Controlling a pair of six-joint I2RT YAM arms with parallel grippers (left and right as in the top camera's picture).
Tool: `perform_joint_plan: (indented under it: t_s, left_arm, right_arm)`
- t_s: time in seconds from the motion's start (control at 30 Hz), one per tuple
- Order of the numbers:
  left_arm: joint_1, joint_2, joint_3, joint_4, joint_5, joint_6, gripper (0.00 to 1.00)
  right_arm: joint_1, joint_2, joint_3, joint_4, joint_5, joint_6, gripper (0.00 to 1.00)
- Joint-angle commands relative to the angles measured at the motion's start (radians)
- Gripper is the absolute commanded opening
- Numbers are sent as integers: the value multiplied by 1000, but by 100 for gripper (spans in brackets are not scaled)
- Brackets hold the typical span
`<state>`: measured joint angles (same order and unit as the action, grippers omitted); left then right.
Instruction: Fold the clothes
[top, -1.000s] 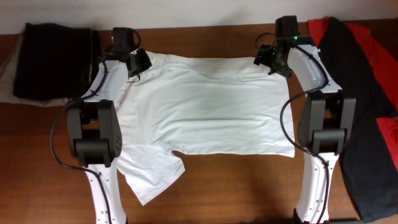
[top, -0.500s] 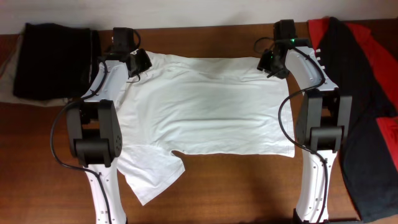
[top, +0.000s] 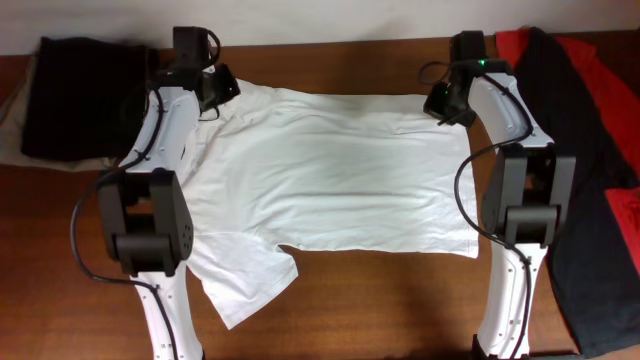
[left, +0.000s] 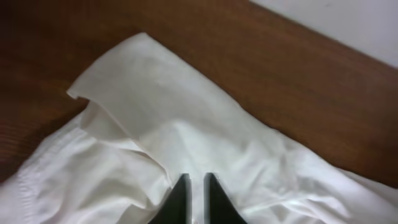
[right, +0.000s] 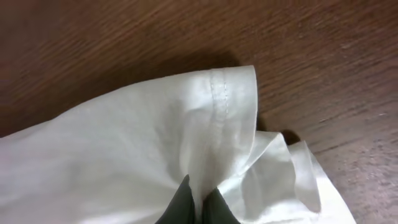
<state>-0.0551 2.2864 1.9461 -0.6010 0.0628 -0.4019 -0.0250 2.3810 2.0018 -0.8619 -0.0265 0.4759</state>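
A large white T-shirt (top: 330, 170) lies spread flat on the brown table, one sleeve pointing to the front left (top: 245, 285). My left gripper (top: 222, 98) is at the shirt's far left corner. In the left wrist view its fingers (left: 196, 180) stand nearly together with white cloth (left: 155, 124) lying below them. My right gripper (top: 440, 105) is at the far right corner. In the right wrist view it (right: 199, 190) is shut on a bunched fold beside the hemmed edge (right: 217, 99). A black-and-red garment (top: 590, 150) lies at the right.
A black folded cloth (top: 85, 95) rests on a beige piece (top: 12, 115) at the far left. The black-and-red garment runs along the right edge beside the right arm's base (top: 520, 215). Bare wood table (top: 400, 300) shows in front of the shirt.
The right gripper has closed on the shirt's far right corner and shifted a little right. The left gripper has risen slightly above its corner.
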Motion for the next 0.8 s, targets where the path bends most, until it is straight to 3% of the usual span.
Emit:
perform_joint_plan:
  t_s: [0.0,0.07,0.37,0.47,0.63,0.67,0.77]
  left_arm:
    - [-3,-14,20,-40,-7,14,43]
    - [-1,43,20,-45,-6,-21,58]
    - [-1,135,20,76,13,-43,57]
    - [-1,145,20,114,12,-42,46]
    - [-1,145,21,122,12,-42,17]
    - [-1,145,21,121,12,-42,7]
    - [-1,131,45,64,6,-26,1]
  right_arm:
    - [-5,-52,13,-3,8,12,4]
    - [-4,-52,13,-8,8,11,4]
    - [-4,-52,13,-13,9,11,4]
    - [-4,-52,13,-13,9,11,4]
    - [-5,-52,13,-13,9,11,4]
    - [-5,-52,13,-13,9,12,4]
    - [-5,-58,13,-13,9,12,4]
